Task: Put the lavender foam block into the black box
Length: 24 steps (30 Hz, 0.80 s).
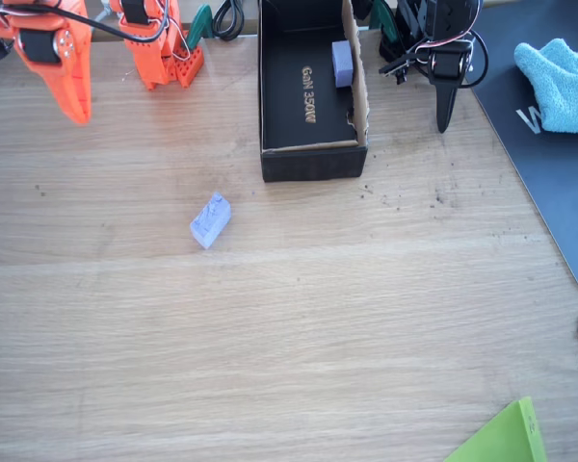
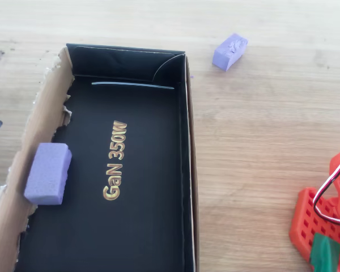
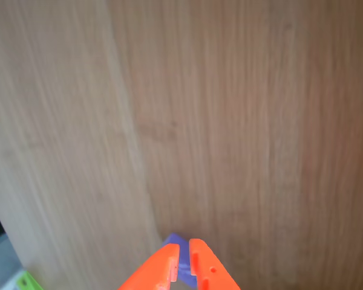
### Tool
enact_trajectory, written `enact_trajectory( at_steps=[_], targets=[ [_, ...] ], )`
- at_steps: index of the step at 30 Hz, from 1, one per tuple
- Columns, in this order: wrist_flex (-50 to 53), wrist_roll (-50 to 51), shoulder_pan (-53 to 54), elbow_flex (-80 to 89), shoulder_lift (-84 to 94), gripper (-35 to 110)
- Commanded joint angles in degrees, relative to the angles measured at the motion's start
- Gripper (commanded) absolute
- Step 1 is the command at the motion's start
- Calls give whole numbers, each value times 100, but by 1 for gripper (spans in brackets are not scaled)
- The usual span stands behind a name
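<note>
On the wooden table [image 1: 270,337] the lavender foam block [image 1: 210,220] lies outside the black box [image 1: 299,159] — the approach step — with the orange gripper [image 3: 185,266], fingers nearly together, needing to spread and descend.

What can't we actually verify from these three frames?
- Gripper opening: the wrist view crops the fingers at the bottom edge; the tips look close together.
- Lavender foam block: in the wrist view the fingers cover most of it, and contact is unclear.
- Black box: its near end is cut by the overhead view's bottom edge.
</note>
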Motion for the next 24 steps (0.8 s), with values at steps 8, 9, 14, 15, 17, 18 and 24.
enact_trajectory(
  at_steps=[8, 9, 14, 15, 17, 18, 24],
  targets=[
    [-237, -79, -2206, 272, 1169, 0],
    [-281, 0, -2452, 272, 1195, 0],
    [-387, 167, -3419, 167, 1204, 0],
    [-334, 264, -3507, 167, 1187, 0],
    [-264, 202, -3568, 167, 1063, 0],
    [-246, 88, -3568, 167, 1011, 0],
    [-123, -615, -3920, 53, 967, 0]
  ],
)
